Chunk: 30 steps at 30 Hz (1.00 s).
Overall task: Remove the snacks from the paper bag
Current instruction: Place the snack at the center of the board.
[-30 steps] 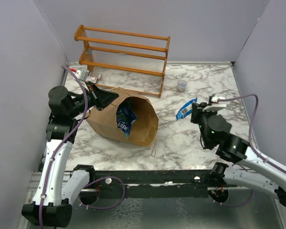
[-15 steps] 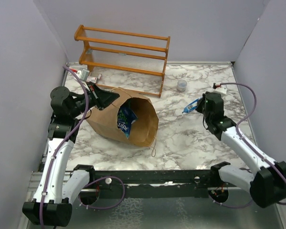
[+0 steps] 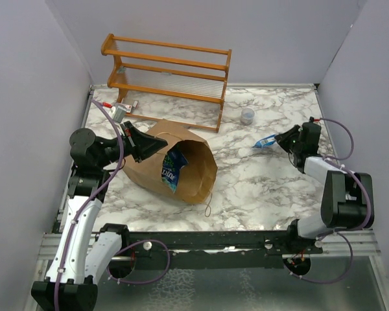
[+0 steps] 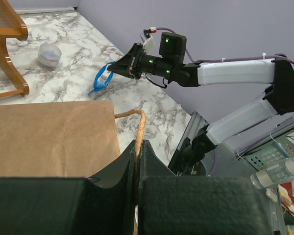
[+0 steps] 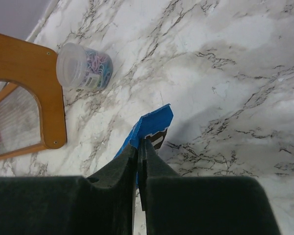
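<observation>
The brown paper bag lies on its side at the table's left, mouth toward the front right; a dark blue pouch shows inside the mouth. My left gripper is shut on the bag's twisted paper handle at the upper rim and holds it up; the bag's flat side fills the lower left of the left wrist view. My right gripper is shut on a blue snack packet at the right of the table, just above the marble. The packet also shows in the right wrist view and the left wrist view.
A wooden rack stands at the back. A small clear plastic cup sits right of it, also in the right wrist view. A small red-and-white packet lies at the back left. The bag's other handle trails toward the front.
My right arm has come down toward the table with the blue packet. My left gripper has shifted slightly right, still holding the bag's handle, and the bag turned a little.
</observation>
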Each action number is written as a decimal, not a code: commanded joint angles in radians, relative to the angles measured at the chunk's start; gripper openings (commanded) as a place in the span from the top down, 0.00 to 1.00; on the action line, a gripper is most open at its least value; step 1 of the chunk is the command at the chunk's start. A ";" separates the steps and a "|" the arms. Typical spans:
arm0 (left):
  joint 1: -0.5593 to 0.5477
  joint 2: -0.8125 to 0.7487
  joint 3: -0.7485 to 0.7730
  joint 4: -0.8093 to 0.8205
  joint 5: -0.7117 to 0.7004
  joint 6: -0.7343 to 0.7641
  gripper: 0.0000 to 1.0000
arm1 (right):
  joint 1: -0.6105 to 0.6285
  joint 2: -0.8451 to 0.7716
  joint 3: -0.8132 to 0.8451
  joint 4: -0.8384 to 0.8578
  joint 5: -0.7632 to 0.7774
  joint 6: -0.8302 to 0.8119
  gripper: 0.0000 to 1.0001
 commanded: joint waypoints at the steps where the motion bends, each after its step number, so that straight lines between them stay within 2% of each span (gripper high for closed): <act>1: -0.005 -0.010 -0.004 0.029 0.029 0.012 1.00 | -0.010 0.059 -0.003 0.150 -0.053 0.000 0.92; 6: -0.005 -0.007 0.003 0.015 0.014 0.019 1.00 | -0.035 0.067 -0.075 0.194 -0.041 -0.024 0.79; 11: -0.006 0.009 0.004 0.013 -0.005 0.006 1.00 | -0.064 -0.019 -0.148 0.235 -0.080 -0.027 0.63; 13: -0.006 0.009 0.002 0.019 -0.013 -0.001 1.00 | -0.071 -0.081 -0.162 0.218 -0.076 -0.031 0.52; 17: -0.007 -0.005 -0.007 0.028 -0.034 -0.009 1.00 | -0.077 -0.218 -0.165 0.151 -0.064 -0.034 0.22; 19: -0.007 -0.007 -0.017 0.055 -0.039 -0.029 1.00 | -0.077 -0.257 -0.170 0.151 -0.092 -0.027 0.14; 24: -0.008 0.012 0.011 0.012 -0.046 -0.020 1.00 | -0.077 -0.262 -0.136 0.102 -0.236 -0.073 0.07; 30: -0.008 -0.003 -0.001 -0.006 -0.080 -0.020 1.00 | -0.057 -0.307 -0.121 0.077 -0.464 -0.107 0.06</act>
